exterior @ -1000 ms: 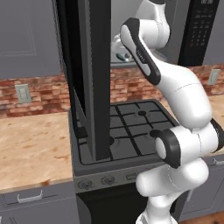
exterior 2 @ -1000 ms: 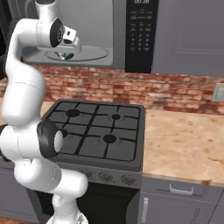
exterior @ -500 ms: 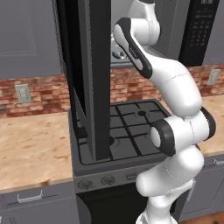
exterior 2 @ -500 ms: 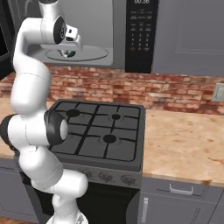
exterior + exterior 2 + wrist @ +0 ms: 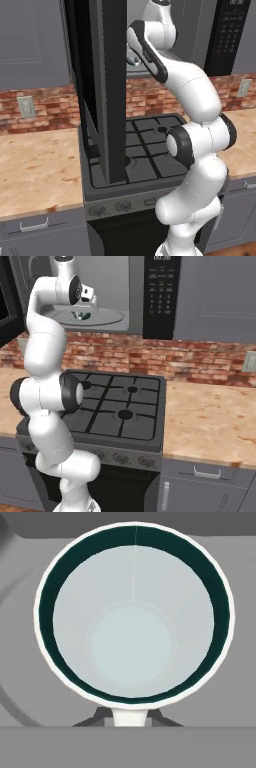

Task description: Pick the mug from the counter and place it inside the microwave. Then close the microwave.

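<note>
In the hand view I look straight down into the mug (image 5: 132,637), pale blue-grey inside with a teal band under its white rim. Its small handle sits between the fingertips of my gripper (image 5: 129,718), which is shut on it. From the right base view the gripper (image 5: 83,307) holds the mug (image 5: 83,316) inside the microwave (image 5: 161,298), over the round turntable (image 5: 102,318). I cannot tell whether the mug touches the turntable. The microwave door (image 5: 113,90) stands wide open, edge-on in the left base view, and hides most of the gripper (image 5: 133,61).
A black gas stovetop (image 5: 120,406) lies under the microwave. The tan counter (image 5: 212,426) runs on either side of it (image 5: 35,167), with grey drawers below. A brick backsplash and grey wall cabinets (image 5: 215,291) stand behind. The open door (image 5: 7,301) juts out at the left.
The arm has straightened up, and the hand with the mug has moved a little deeper into the microwave cavity. The grip has stayed shut.
</note>
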